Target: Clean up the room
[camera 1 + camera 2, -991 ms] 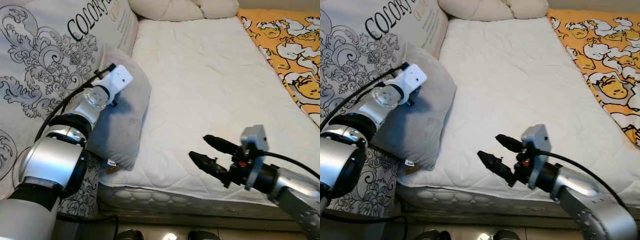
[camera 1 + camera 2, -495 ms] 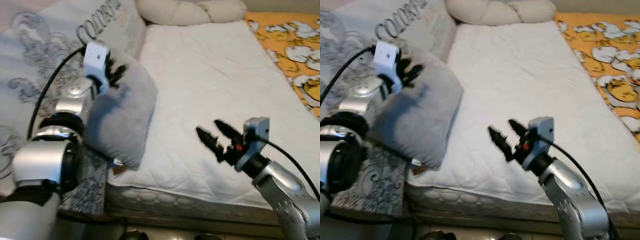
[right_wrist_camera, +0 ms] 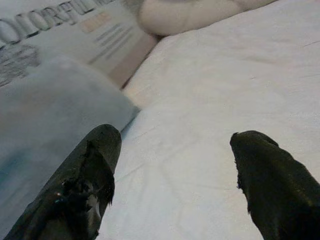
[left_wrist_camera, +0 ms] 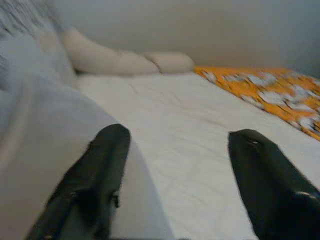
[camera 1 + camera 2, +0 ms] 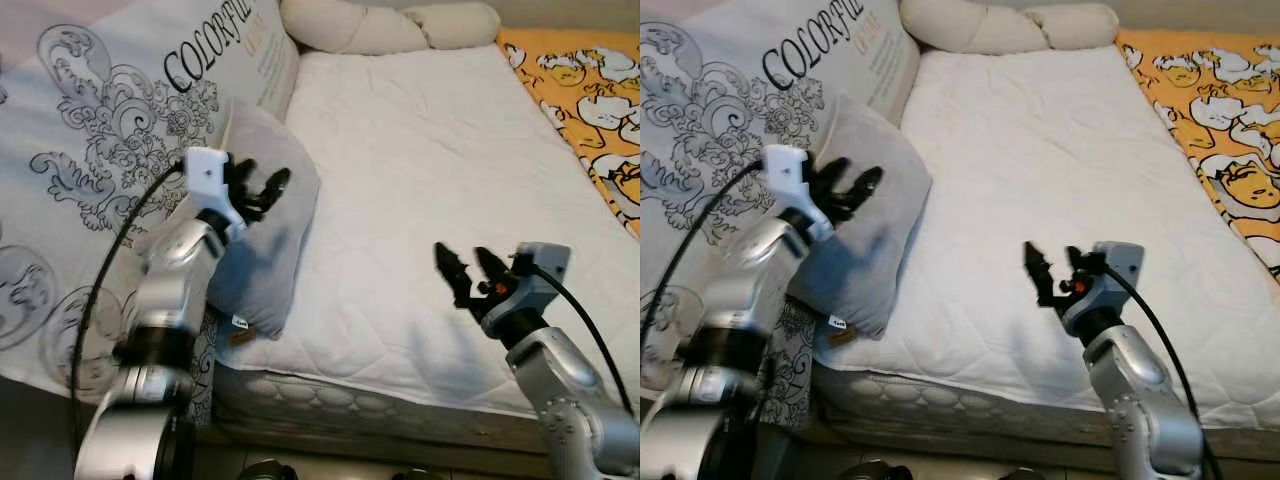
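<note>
Left eye view looked down on a bed point(image 5: 430, 190) with a white quilted cover, its near edge running across the bottom of the picture. A grey pillow point(image 5: 275, 215) lay at about nine o'clock on the bed, leaning against a large white cushion point(image 5: 110, 130) printed with black scrollwork and lettering. The left pincer point(image 5: 258, 188) hovered at the upper face of that grey pillow, its two black fingers point(image 5: 270, 185) spread apart and closed on nothing; whether a fingertip touched the fabric could not be told. From the left wrist view the same fingers point(image 4: 95, 175) stood wide apart, the grey pillow point(image 4: 45, 165) just beneath one of them and the white bed point(image 4: 175, 130) stretching beyond. The right pincer point(image 5: 467, 270) hung over the bed's near edge at about four o'clock, well apart from the pillow, its fingers parted and empty. In the right wrist view those fingers point(image 3: 90, 175) framed bare white cover, with the grey pillow point(image 3: 50, 125) off to one side. A long cream bolster point(image 5: 385, 25) lay across the head of the bed at twelve o'clock, and an orange blanket point(image 5: 590, 90) printed with cartoon figures covered the two o'clock side.
</note>
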